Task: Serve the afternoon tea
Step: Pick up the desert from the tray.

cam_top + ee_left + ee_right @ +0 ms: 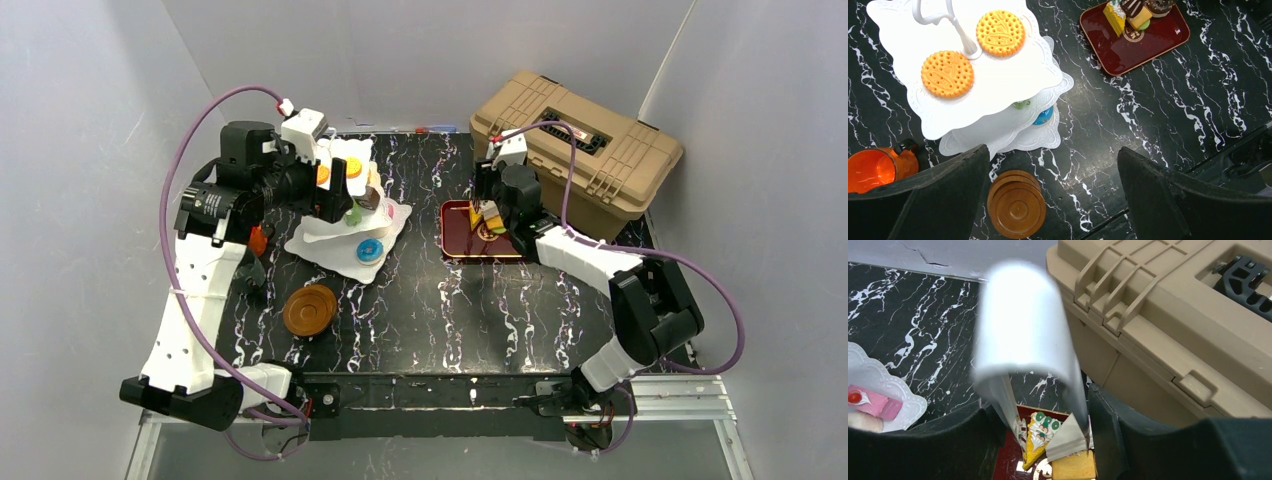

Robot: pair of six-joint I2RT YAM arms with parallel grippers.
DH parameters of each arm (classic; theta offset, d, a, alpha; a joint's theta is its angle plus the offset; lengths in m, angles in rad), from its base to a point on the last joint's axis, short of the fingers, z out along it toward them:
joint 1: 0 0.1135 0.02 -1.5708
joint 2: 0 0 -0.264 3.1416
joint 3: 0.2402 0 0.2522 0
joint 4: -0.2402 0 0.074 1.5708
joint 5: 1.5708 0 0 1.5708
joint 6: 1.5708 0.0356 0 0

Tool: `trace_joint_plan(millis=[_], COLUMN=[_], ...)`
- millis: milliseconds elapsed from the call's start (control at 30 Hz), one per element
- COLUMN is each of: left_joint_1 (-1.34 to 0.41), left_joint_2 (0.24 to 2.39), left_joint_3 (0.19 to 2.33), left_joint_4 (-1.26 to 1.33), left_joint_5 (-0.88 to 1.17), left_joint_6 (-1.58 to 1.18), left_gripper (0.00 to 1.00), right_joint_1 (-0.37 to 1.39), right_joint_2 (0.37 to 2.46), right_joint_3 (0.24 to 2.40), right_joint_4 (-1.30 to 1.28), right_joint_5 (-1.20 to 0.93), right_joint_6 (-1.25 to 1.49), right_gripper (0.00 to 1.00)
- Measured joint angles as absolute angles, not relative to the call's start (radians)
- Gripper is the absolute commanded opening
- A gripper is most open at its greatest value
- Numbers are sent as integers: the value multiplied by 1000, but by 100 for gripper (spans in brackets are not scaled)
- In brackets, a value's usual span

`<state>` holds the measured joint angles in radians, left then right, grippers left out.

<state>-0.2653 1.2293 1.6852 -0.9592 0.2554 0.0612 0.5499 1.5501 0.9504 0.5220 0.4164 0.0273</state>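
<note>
The white three-tier stand (345, 240) stands at the left, with two orange biscuits (947, 73) on its top plate and small pastries on the lower tiers. My left gripper (1053, 152) hangs open above it, holding nothing. Brown saucers (1016, 210) are stacked in front of the stand, and an orange cup (875, 167) sits to their left. My right gripper (1045, 405) is partly open around metal tongs (1023, 335). The tongs' tips reach down over a red tray (455, 238), straddling a yellow cake wedge (1040, 437) beside a tan square cake (1073, 467).
A tan toolbox (580, 150) stands at the back right, close behind the right gripper and the tray. Grey walls enclose the black marbled table (450, 300) on three sides. A donut and other pastries lie on the red tray (1158, 42).
</note>
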Motion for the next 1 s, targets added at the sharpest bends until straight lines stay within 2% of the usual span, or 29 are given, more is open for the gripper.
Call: trace_joint_plan(millis=[200,367,500,667,800,867,1000], left_joint_1=[-249,-241,-236,-231,-231,-231,-231], left_joint_2=[1229,1226,1218,1209,1207,1207,1206], left_joint_3=[1684,1684,1682,1675,1671,1668,1664], left_joint_4=[-958,-956,-948,-935,-928,-927,-922], left_joint_5=[279,286,290,299,305,307,308], left_joint_6=[55,55,55,48,43,41,40], left_gripper=[98,98,98,98,98,98,98], right_joint_1=[550,550,550,551,550,547,547], right_joint_2=[1562,1575,1579,1573,1538,1523,1489], right_joint_3=[950,950,950,903,868,851,818], right_joint_4=[559,585,585,632,657,656,656], right_joint_5=[424,430,436,420,408,403,392], right_joint_6=[22,21,19,17,5,8,16], right_gripper=[70,66,56,23,8,2,1])
